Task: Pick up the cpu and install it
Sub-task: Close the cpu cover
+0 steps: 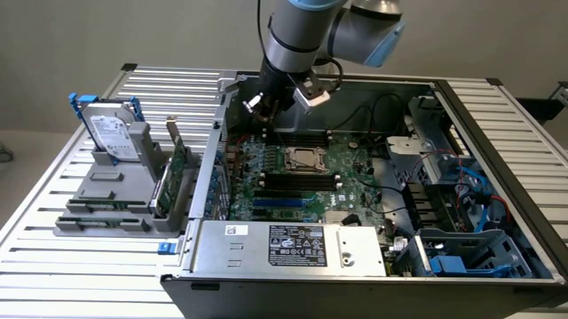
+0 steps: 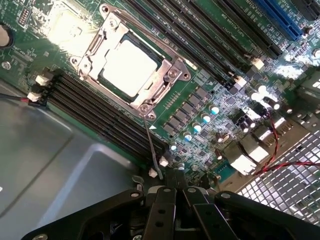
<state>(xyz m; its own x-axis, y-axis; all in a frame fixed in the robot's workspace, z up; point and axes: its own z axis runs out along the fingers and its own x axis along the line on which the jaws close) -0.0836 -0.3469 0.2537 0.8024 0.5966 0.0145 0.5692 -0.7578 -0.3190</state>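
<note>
Seating the cpu: the cpu (image 2: pixel 127 67) lies flat and square inside the socket frame (image 2: pixel 172 75), with its silvery-white top showing through the frame's opening. In the exterior view this is the middle of the frame, at the centre of the motherboard (image 1: pixel 355 189).
Pincer: the pincer (image 2: pixel 175 184) has its fingers pressed together with no chip between them. In the exterior view it hangs in the upper middle, above the far edge of the board.
Lever: a thin wire lever (image 2: pixel 152 150) runs from a corner of the socket frame to the pincer's tips.
Done: picking up and placing the chip look finished, judging by how it sits.
Left: locking the socket may be the open point, as I cannot tell whether the lever is latched.
Hard to make out: how close the lever's end lies beside the pincer's closed tips, because the tips blur into the dark linkage.
Cut off: the arm (image 1: pixel 297 33) leaves the exterior view at the top edge.
Elsewhere: a hard drive (image 1: pixel 111 129) stands in a rack on the slatted tabletop (image 1: pixel 53 266), at the exterior view's left.
</note>
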